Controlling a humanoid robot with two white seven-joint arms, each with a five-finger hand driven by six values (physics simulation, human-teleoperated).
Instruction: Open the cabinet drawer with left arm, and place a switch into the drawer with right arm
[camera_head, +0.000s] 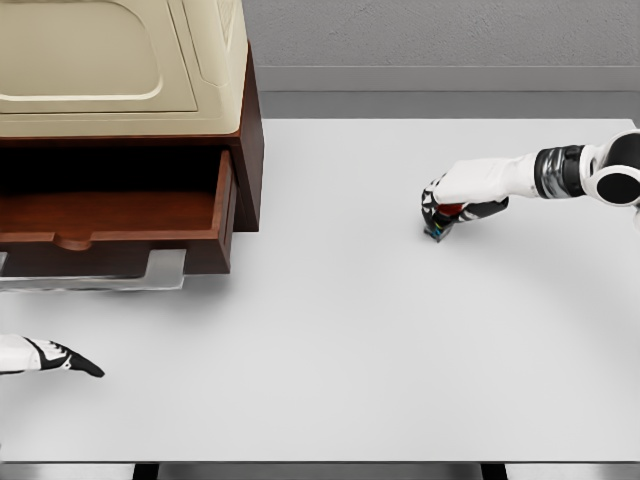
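**Drawer open, switch not yet moved**

While the left hand (62, 358) rests low at the table's (330, 350) near left edge, fingers loosely extended and holding nothing, the first step looks done: the drawer (120, 215) stands pulled out of the cabinet (250, 150). Farther right, the right hand (440, 218) curls down over the switch (436, 231), which sits on the table well apart from the drawer. Lifting and carrying remain.

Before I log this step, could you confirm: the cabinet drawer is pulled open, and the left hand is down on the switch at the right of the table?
Not quite. It is the right hand on the switch. The left hand rests at the lower left. The drawer is open, as the head view shows.
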